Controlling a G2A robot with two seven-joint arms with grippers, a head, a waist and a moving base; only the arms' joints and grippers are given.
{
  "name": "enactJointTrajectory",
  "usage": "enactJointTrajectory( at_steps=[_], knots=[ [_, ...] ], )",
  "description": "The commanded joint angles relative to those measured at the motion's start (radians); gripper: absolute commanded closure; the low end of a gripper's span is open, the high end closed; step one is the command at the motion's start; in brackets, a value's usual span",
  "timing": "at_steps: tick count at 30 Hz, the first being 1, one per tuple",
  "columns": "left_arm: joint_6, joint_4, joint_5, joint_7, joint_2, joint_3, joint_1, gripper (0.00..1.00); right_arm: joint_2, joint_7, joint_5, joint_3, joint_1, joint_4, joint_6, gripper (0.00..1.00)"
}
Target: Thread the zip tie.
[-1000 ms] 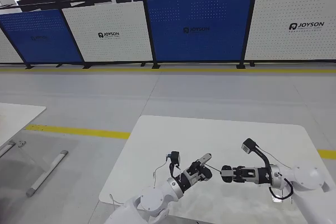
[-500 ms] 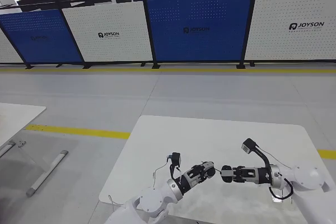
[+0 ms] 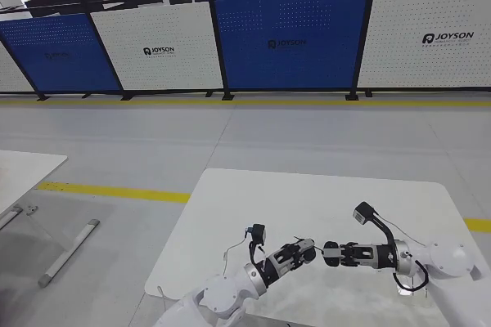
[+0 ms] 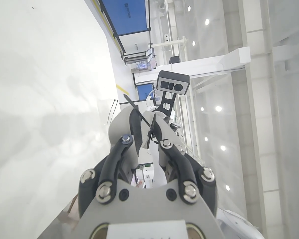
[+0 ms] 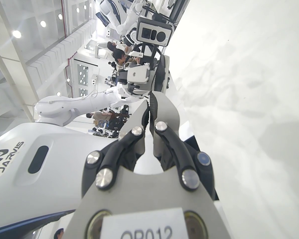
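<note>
With the left gripper slightly open, the right gripper was clenched on the zip tie above the table's near edge, where an off-axis push could have buckled its tip wide of the lock.

Robotics test hall: blue and white perforated partition panels fence a grey floor with yellow lines; another white humanoid robot stands beyond.

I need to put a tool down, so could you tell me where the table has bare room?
The table is bare over its far half, bordered by its far and side edges. The near edge is crowded: the left end effector and right end effector meet there, with the zip tie between them.
</note>
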Motion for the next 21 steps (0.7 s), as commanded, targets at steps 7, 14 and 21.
enactJointTrajectory(
  at_steps=[7, 14, 21],
  knots=[
    [0.002, 0.0, 0.003, -0.006, -0.001, -0.007, 0.003, 1.0, 0.0, 0.0, 0.0, 0.0, 0.0, 0.0, 0.0, 1.0],
    [0.0, 0.002, 0.001, -0.012, -0.003, -0.01, 0.004, 1.0, 0.0, 0.0, 0.0, 0.0, 0.0, 0.0, 0.0, 1.0],
    [-0.005, 0.0, 0.011, -0.016, -0.004, -0.013, 0.008, 1.0, 0.0, 0.0, 0.0, 0.0, 0.0, 0.0, 0.0, 1.0]
  ],
)
